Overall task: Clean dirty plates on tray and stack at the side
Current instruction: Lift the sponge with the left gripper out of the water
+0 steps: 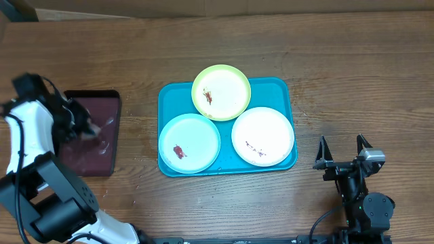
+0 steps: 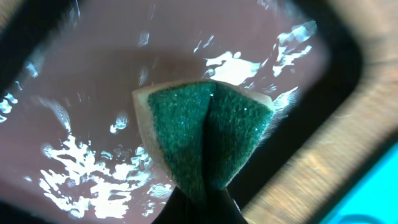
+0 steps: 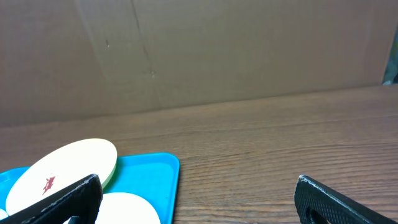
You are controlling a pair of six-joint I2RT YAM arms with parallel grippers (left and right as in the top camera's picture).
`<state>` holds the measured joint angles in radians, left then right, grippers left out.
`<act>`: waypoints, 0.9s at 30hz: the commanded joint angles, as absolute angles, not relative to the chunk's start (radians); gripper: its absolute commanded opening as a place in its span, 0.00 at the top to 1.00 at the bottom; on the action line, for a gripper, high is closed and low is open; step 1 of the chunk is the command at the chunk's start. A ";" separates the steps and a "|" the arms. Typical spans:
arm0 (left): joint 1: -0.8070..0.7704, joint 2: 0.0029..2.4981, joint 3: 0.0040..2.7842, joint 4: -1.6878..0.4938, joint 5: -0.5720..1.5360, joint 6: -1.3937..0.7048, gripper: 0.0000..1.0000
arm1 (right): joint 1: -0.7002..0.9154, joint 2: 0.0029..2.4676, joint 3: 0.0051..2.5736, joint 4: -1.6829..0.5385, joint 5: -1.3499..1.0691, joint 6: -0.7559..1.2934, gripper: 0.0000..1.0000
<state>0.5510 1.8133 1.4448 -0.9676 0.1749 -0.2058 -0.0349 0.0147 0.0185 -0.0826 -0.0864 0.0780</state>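
Wooden table (image 1: 339,54): overhead shows plates (image 1: 221,91), left wrist the pinched sponge (image 2: 208,134).

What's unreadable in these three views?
- Overhead: left gripper over the small black plastic tray is blurred; jaw state unreadable there.
- Left wrist: folded green-and-yellow scouring sponge hides the fingertips.
- Right wrist: round white plastic plate cut by bottom edge; round pale mint-blue plastic plate out of frame.

White left arm (image 1: 30,127), black fingers (image 3: 339,200)
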 commanded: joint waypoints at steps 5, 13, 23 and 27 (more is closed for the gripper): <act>0.542 1.684 1.679 -1.043 0.236 -0.179 0.96 | -0.041 0.003 0.008 -0.078 -0.080 0.078 0.00; 0.537 1.808 1.426 -0.888 0.188 -0.241 0.96 | -0.041 0.003 0.008 -0.078 -0.080 0.078 0.00; 0.690 1.883 1.556 -1.053 0.658 -0.318 0.96 | -0.041 0.003 0.008 -0.078 -0.080 0.078 0.00; 0.738 1.883 1.607 -1.103 0.807 -0.318 0.96 | -0.041 0.003 0.008 -0.078 -0.080 0.078 0.00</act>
<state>0.7177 1.9209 1.5600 -1.0866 0.5930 -0.3016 -0.0349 0.0147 0.0185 -0.0822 -0.0864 0.0784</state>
